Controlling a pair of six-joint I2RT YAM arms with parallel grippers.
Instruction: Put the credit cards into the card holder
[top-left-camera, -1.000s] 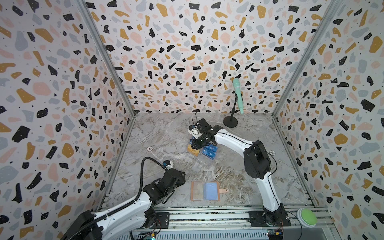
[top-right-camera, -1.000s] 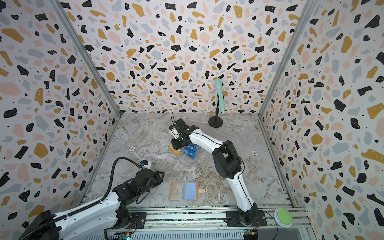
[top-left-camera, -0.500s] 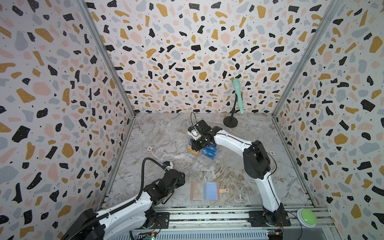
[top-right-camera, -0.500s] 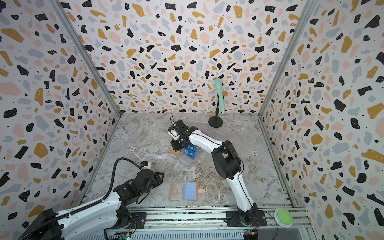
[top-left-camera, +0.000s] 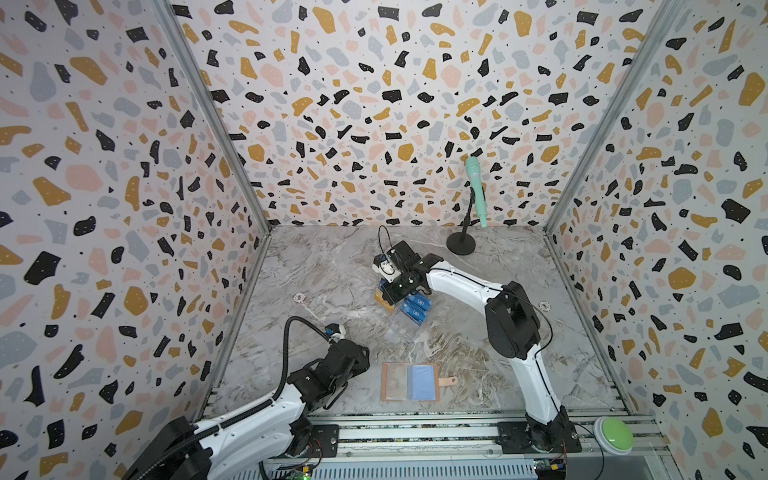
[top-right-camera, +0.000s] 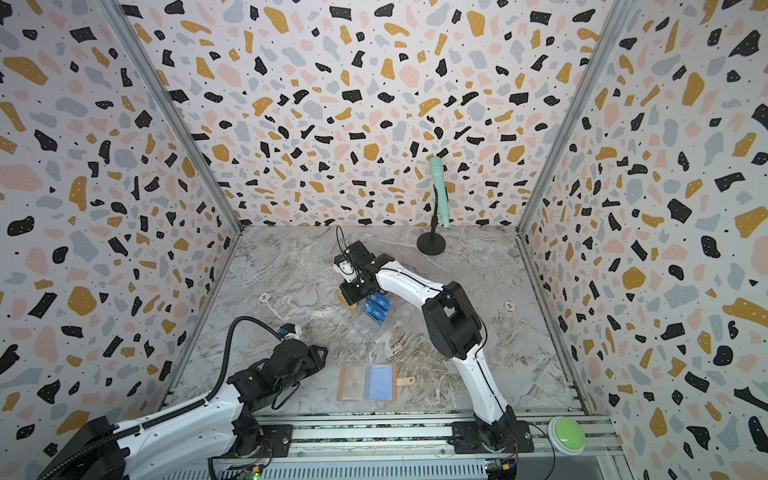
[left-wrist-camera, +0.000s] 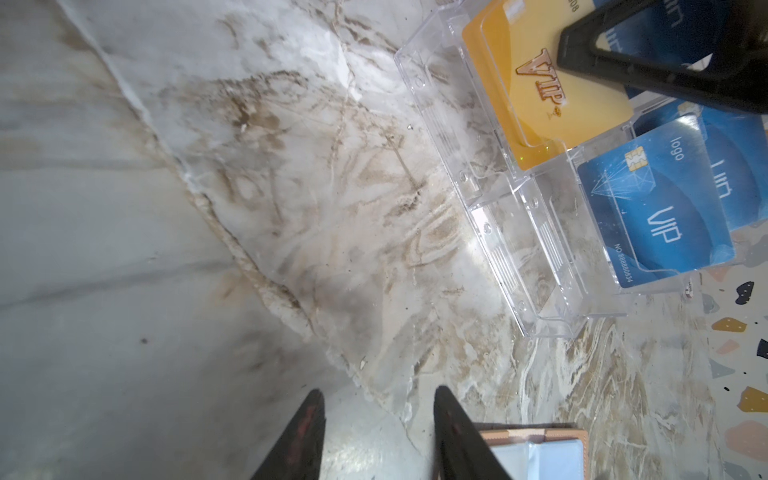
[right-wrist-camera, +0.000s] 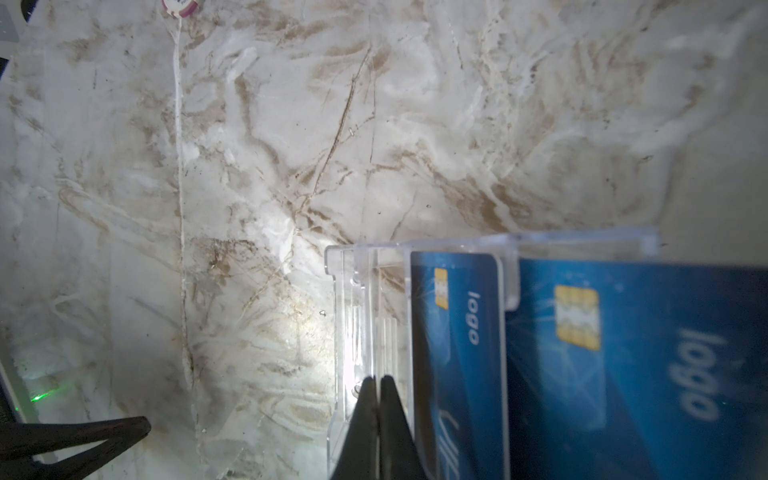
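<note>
Marble tabletop (top-left-camera: 324, 266), right gripper (right-wrist-camera: 378, 380) pinched shut at clear stand (left-wrist-camera: 540, 257) of cards (left-wrist-camera: 660, 208), left gripper (left-wrist-camera: 379, 392) parted, empty, near holder (top-left-camera: 410, 381).

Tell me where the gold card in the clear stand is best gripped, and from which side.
Grip its free upper edge, pinching across both faces, coming down from above. The gold card leans in a pocket of the stand; the clear front lip covers its lower part and blue cards crowd one side, so only the top looks reachable.
</note>
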